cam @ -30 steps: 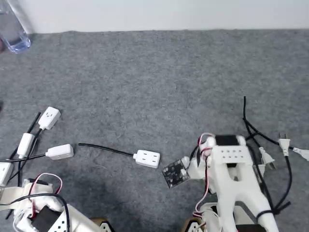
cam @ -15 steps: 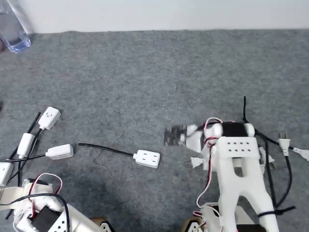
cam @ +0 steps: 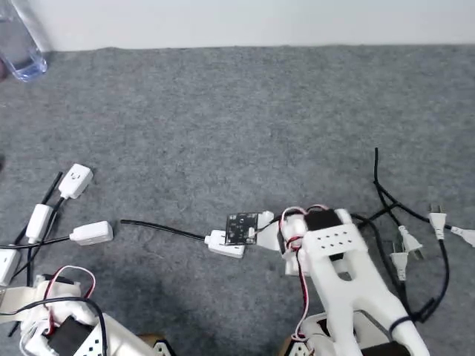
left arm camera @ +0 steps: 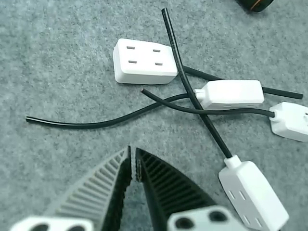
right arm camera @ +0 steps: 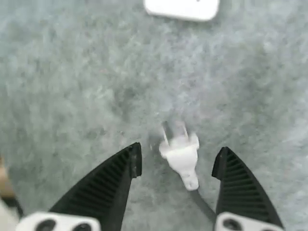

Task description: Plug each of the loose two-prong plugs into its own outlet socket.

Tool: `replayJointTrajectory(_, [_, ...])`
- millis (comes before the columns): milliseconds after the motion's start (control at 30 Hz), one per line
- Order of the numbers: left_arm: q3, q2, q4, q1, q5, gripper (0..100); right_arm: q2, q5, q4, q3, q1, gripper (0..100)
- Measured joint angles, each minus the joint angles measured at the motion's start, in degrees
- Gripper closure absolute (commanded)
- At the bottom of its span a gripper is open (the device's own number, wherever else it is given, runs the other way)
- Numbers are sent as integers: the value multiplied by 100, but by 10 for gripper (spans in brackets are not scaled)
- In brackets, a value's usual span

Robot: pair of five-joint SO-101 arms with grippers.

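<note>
A grey carpeted counter holds the right pincer, released and spread wide. A loose white two-prong plug lies between its fingers, with the prongs pointing toward a white outlet socket near it. The left pincer is clenched on nothing above crossing black cords and four more white sockets.

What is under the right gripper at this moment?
A white two-prong plug lies on the grey carpet inside the open right gripper, touching neither finger, prongs toward a white outlet socket. Its cable soon leaves view.
</note>
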Motion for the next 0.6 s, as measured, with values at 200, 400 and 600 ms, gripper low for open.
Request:
replayJointTrajectory(200, [0, 0, 0, 0, 0, 987, 0, 1029, 897, -677, 571, 754])
replayJointTrajectory(400, [0, 0, 0, 0, 0, 987, 202, 1723, 967, -686, 668, 754])
replayJointTrajectory(600, [9, 0, 0, 0, 0, 987, 976, 1820, 484, -686, 668, 754])
